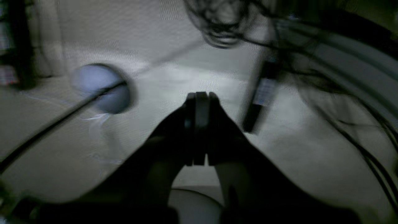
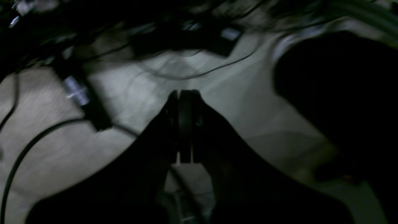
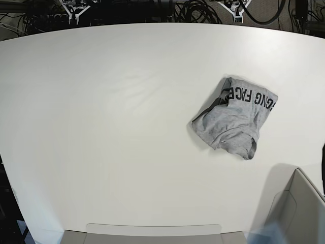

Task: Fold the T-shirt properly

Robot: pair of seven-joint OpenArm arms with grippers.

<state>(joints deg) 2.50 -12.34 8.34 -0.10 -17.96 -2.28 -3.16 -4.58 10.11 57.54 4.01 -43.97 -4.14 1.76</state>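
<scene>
both wrist views dark and blurred, t-shirt (image 3: 234, 117) bunched, lettering partly hidden

T-shirt (image 3: 231, 119): heather grey, black block lettering along its upper right edge. Desk (image 3: 101, 127): plain white. Cables (image 3: 198, 10), top of frame: black.

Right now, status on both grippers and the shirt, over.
Left gripper shut, empty. Right gripper shut, empty. T-shirt lies crumpled on the table, untouched. Nothing around it in the way.
</scene>
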